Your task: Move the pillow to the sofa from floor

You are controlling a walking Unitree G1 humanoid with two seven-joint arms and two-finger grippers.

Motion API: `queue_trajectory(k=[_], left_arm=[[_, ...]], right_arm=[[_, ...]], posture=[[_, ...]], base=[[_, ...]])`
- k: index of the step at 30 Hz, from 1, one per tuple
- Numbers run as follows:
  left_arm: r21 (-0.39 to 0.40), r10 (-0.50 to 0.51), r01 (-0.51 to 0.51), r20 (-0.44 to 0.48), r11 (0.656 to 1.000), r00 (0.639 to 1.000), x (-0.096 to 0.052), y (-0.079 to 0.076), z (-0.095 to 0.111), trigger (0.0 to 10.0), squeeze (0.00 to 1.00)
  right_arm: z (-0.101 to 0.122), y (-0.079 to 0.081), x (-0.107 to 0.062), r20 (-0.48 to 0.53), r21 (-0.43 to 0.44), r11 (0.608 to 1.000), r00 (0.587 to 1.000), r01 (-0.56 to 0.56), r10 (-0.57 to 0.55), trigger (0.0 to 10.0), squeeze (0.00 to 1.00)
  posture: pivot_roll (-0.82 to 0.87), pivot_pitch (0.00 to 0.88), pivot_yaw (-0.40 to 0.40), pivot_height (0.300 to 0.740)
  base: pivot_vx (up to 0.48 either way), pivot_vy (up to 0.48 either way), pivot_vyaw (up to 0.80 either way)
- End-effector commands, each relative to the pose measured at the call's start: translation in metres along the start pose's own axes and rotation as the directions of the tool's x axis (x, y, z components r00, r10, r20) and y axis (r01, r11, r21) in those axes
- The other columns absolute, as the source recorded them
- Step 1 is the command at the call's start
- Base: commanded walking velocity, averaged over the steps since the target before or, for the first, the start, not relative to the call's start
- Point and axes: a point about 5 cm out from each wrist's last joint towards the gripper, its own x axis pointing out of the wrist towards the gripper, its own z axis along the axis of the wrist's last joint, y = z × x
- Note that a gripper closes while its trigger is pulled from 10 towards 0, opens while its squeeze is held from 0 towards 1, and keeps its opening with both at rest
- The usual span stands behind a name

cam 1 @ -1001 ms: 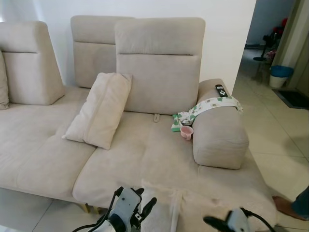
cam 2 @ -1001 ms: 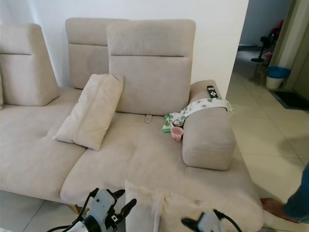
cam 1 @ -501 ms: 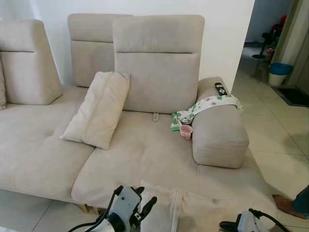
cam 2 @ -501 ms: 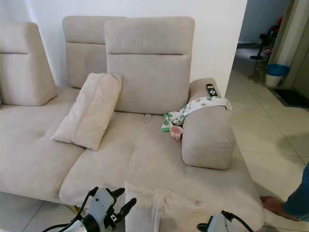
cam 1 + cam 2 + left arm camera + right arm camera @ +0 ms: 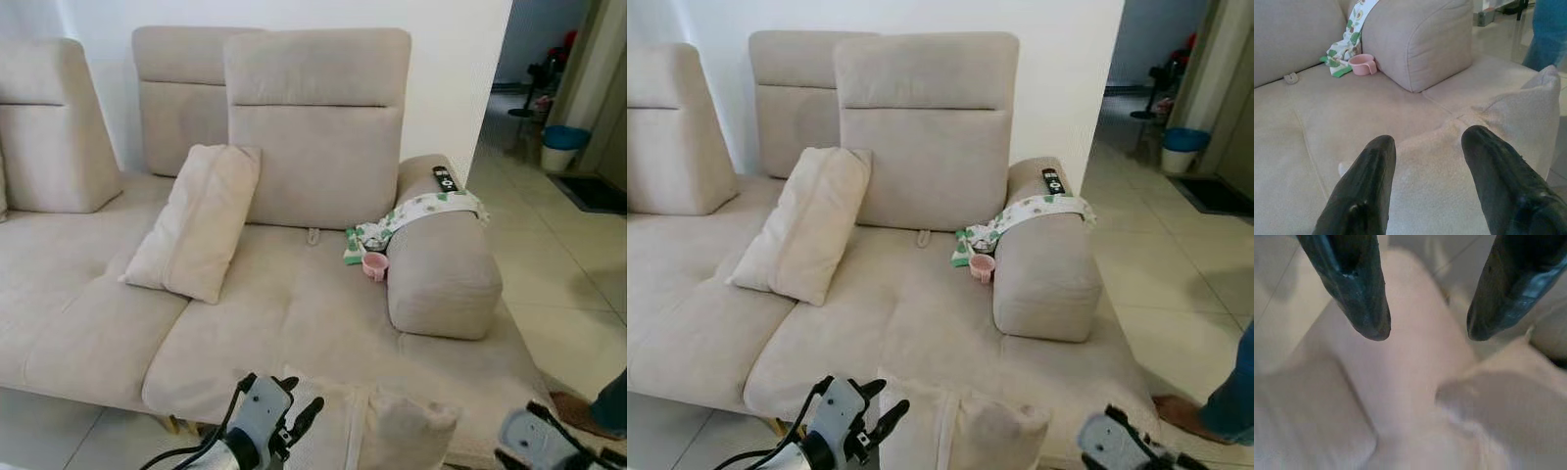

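Observation:
A beige pillow [image 5: 392, 431] lies on the front edge of the beige sofa's seat [image 5: 294, 313], its right corner puckered upward. My left gripper [image 5: 286, 411] hovers just left of it, open; the left wrist view has both fingers [image 5: 1371, 166] spread over the pillow [image 5: 1459, 166]. At the pillow's right side my right gripper [image 5: 544, 446] is also open, and the right wrist view shows its fingertips [image 5: 1369, 313] apart above pale fabric with nothing between them.
A second pillow [image 5: 196, 220] leans on the backrest. A patterned cloth [image 5: 421, 211] and a remote [image 5: 444, 178] lie on the armrest [image 5: 441, 274], with a pink cup [image 5: 375, 264] beside it. A person's foot [image 5: 578, 411] stands on the tiled floor at right. A blue bin [image 5: 561, 147] sits far back.
My right gripper has drawn away to the right, off the pillow. The pillow's right end has risen into a corner. The left gripper has hardly moved.

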Motion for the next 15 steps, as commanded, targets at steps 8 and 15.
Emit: queue_trajectory(k=[8,15], left_arm=[[0.027,-0.005,0.006,-0.025,1.000,1.000,0.000,-0.001,-0.002,10.0,0.00],[0.027,0.008,-0.007,-0.038,1.000,0.999,-0.005,0.000,-0.005,10.0,0.00]], right_arm=[[0.002,0.011,0.021,0.048,-0.076,0.993,0.995,-0.089,0.093,10.0,0.00],[0.008,0.012,0.044,0.140,-0.102,0.986,0.980,-0.130,0.143,10.0,0.04]], posture=[[-0.02,0.030,0.031,0.555],[-0.01,0.042,0.031,0.555]], base=[[0.000,0.000,0.00],[0.000,0.000,0.00]])
